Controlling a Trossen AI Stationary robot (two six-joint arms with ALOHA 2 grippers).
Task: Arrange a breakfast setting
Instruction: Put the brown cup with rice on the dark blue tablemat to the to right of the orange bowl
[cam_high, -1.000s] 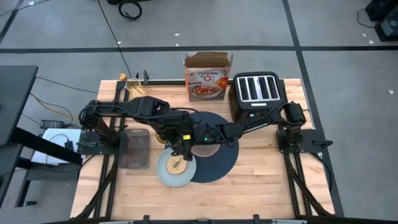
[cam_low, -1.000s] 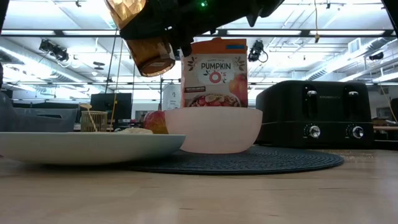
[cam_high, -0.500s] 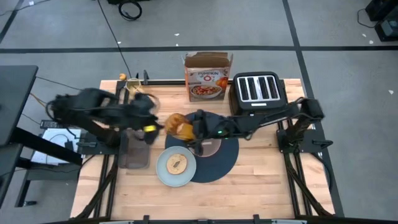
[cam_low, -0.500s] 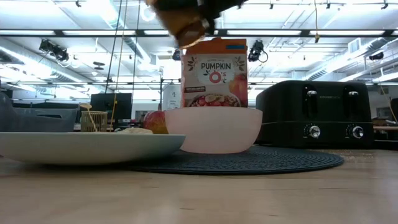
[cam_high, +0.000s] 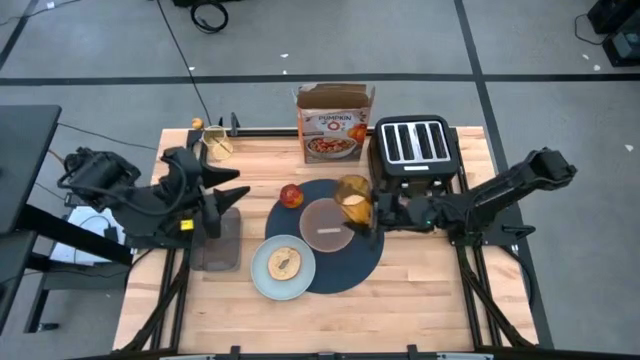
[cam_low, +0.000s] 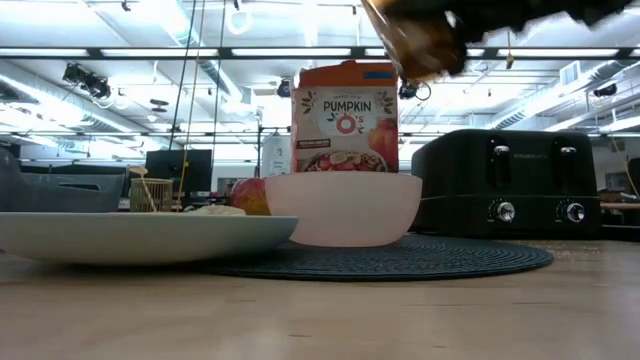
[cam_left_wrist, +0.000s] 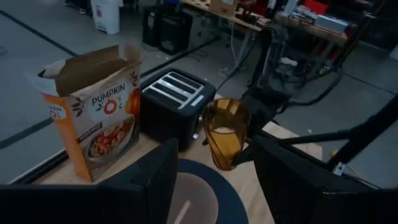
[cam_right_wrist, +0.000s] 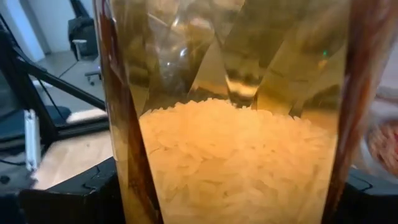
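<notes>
- Placemat (cam_high: 355, 262), round dark-blue, sits at table centre; pinkish bowl (cam_high: 326, 224) already on it, approx mid-mat.
- Red apple (cam_high: 291, 195) rests at mat's 10 o'clock edge; looks placed.
- Pale-blue plate (cam_high: 268, 278) w/ bagel-like bread (cam_high: 285, 263) overlaps mat's rim at approx 8 o'clock; prob done too.
- Amber glass (cam_high: 351, 200), holding pale grains, is gripped by right gripper (cam_high: 372, 212), jaws spread wide round its sides; it hangs in the air over mat's 1 o'clock edge, just beside black toaster (cam_high: 412, 147). Not set down yet.
- Left gripper (cam_high: 226, 192) at table's 9 o'clock side, fingers (cam_left_wrist: 149, 180) apart, holding nothing.
- Gold spoon: can't spot it in any view.
- Left to do, my guess: lower glass, then spoon.
</notes>
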